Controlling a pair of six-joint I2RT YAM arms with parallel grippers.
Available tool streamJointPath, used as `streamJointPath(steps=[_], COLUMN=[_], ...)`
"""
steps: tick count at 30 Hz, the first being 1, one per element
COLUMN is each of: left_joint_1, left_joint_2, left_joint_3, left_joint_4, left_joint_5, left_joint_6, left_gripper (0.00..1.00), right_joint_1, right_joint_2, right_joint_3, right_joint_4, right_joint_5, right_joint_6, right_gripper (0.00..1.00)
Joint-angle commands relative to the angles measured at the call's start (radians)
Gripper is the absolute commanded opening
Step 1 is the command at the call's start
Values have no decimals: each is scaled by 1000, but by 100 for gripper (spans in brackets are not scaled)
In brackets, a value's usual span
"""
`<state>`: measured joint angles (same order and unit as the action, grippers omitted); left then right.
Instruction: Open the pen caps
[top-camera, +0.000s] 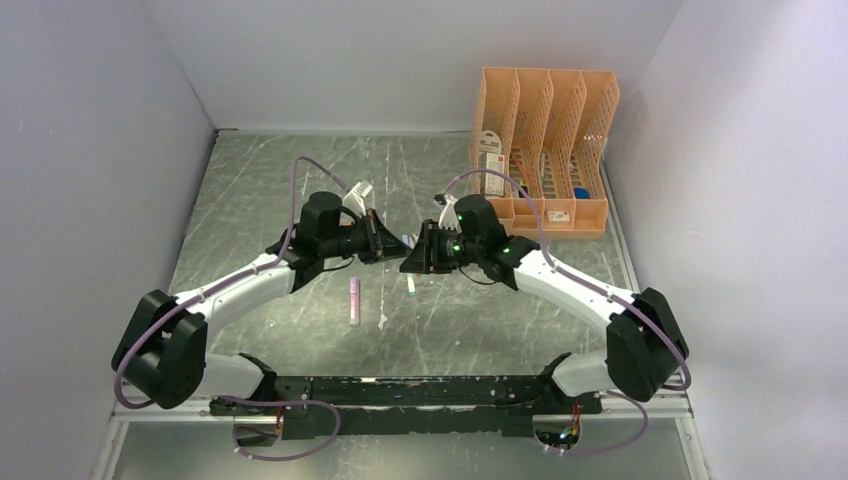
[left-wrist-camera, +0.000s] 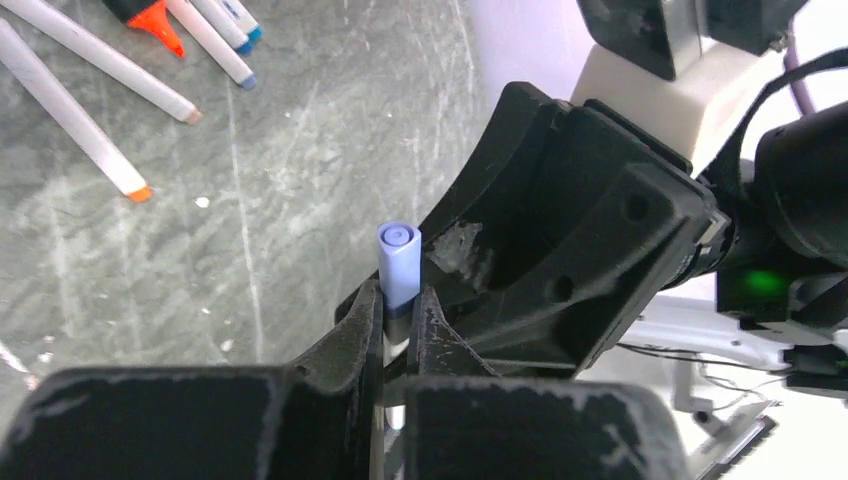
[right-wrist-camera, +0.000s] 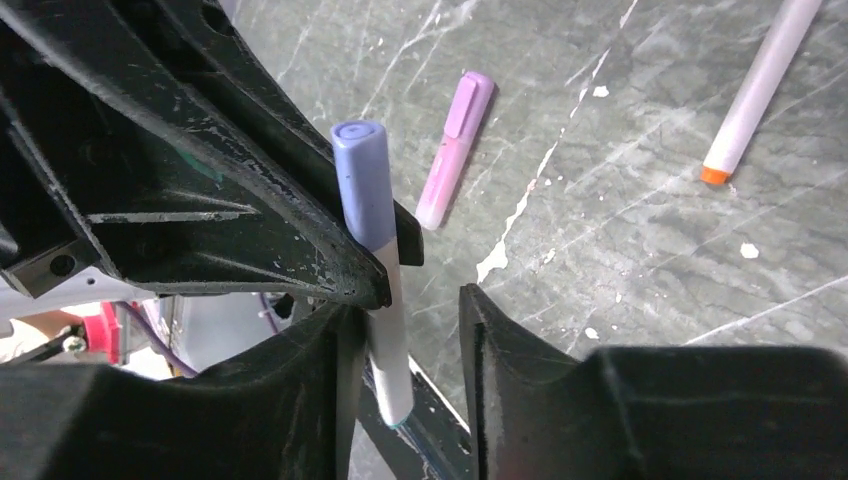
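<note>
Though my left hand (left-wrist-camera: 398, 318) clamps the pen (right-wrist-camera: 391, 342) just below its blue cap (left-wrist-camera: 398, 262), my right hand (right-wrist-camera: 405, 312) closing alongside, that cap's still on.

Grey veined surface with an orange organizer in its far right corner.

The surface (top-camera: 450, 330) is dark grey and stone-patterned, with pale veins and scratches, and plain white walls (top-camera: 400, 60) close it in along the left, far and right edges. The organizer (top-camera: 545, 90) is peach-orange lattice plastic with four upright slots open toward the near edge. A white-and-red packet (top-camera: 491, 165) stands in the leftmost slot. A small white card (top-camera: 560, 213) and something blue (top-camera: 582, 187), too small to identify, sit low in the slots further right. Small white flecks (right-wrist-camera: 748, 250) dot the surface.
</note>
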<state>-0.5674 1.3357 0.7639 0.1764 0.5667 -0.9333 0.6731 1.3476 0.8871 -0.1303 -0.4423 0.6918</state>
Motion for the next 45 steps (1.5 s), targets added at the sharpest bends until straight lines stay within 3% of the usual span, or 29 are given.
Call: streamJointPath(steps=[1,3,4,7,14,18,22,23,27,34,37,41,45], left_joint_1=[-5,-5,-4,-5,-5,-5,-5,-5,25,251,278,276,263], left_joint_2=[2,4,7,24,65,71,86,90,112,266,320,345,286], left_joint_3=[-18,-18,-16,-2,38,43,49,55,112,341,420,462,390], left_joint_4=[94,124,137,172,169,154,158,148,96,-8,-70,-215,-347], left_joint_5=[-14,-18,-22,-23,-24,-38,-27,-33,-78,-69,-71,-47,-91], left_joint_6=[-42,-58,-63,-79,-71,-60,-49,-44,0,121,171,246,320], left_gripper=[7,7,10,34,44,36,9,7,7,7,7,7,7], right_joint_1=[-3,3,5,8,7,6,5,5,6,19,19,-32,-61], right_joint_2=[42,40,39,21,3,-4,-12,-15,-37,-124,-140,-29,185], right_joint_3=[14,-1,-8,-26,-33,-43,-46,-48,-90,-233,-238,-110,124], right_joint_4=[21,37,41,42,17,23,15,13,28,55,29,-123,-308], right_joint_5=[-19,-28,-32,-36,-33,-35,-31,-30,-35,-39,-21,76,297], right_joint_6=[-7,-1,1,0,-13,-7,-8,-7,15,77,69,-52,-238], right_gripper=[26,6,0,0,0,0,0,0,0,0,0,0,0])
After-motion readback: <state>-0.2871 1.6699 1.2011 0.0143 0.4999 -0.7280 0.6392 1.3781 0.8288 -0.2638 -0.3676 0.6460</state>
